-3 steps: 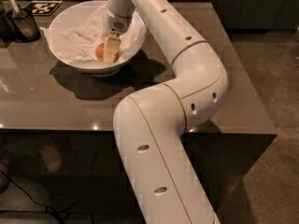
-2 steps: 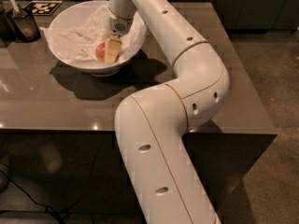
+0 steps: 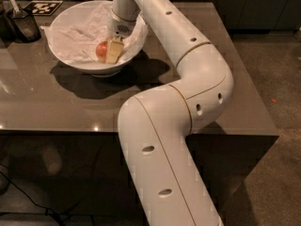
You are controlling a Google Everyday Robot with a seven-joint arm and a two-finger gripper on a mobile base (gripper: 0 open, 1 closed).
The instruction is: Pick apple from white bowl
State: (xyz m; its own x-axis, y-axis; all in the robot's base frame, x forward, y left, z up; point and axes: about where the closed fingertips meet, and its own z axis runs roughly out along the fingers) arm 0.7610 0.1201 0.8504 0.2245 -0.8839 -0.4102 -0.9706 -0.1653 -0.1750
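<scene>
Across a dark, glossy counter (image 3: 56, 102) that fills most of the view, a Google Everyday Robot leans its single arm over a lined bowl. The thick cream-white arm (image 3: 188, 79) rises from the bottom edge of the view and bends at a bulky elbow over the counter's right half. From there it slants up and left to the far side, where its last segment turns down into the bowl. The white bowl (image 3: 70, 60), wide and flaring, stands on the far left part of the counter and throws a broad shadow toward the near edge. Crumpled white paper (image 3: 80, 32) lines its inside and laps over the rim at the left. Just to the left of the bowl, near the counter's far corner, stands a small dark cup (image 3: 26, 26) with a utensil handle sticking out of it. Just behind the cup lies a black-and-white patterned tag (image 3: 43, 6). The claw (image 3: 112, 52) is down inside the bowl, right of its middle, its pale yellowish tip low against the paper lining (the wrist above it blocks part of the view). The claw is partly open and closing, but whether it has hold of anything cannot be told from this angle. The apple (image 3: 101, 51), small, round and red-orange, lies on the paper inside the bowl, right up against the claw on its left as seen.
</scene>
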